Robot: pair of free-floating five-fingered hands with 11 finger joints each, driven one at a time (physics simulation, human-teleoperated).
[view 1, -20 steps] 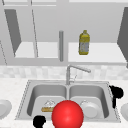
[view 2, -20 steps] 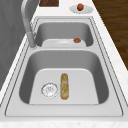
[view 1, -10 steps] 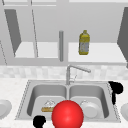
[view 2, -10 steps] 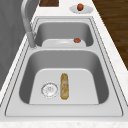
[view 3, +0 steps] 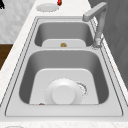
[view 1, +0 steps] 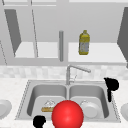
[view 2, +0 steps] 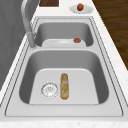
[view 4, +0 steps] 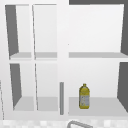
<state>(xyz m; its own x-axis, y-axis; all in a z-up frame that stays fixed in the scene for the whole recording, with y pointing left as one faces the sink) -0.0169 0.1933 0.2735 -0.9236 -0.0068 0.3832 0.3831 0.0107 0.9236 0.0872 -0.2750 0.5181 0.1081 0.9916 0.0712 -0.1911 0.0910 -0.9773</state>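
Apparently nothing was held: left hand (view 1: 39, 121) was seen at sink's (view 1: 25, 96) front edge beside red ball (view 1: 67, 115), right hand (view 1: 111, 85) at right rim; finger states could not be told. Baguette (view 2: 64, 86) lay in left basin, plate (view 3: 63, 93) in right.

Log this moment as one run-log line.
left hand: front rim, beside red ball | right hand: above sink's right rim | left basin: bread | right basin: plate

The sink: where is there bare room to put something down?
Left basin: free floor right of the bread and drain. Right basin is crowded by the plate. The shelf is bare right of the bottle.
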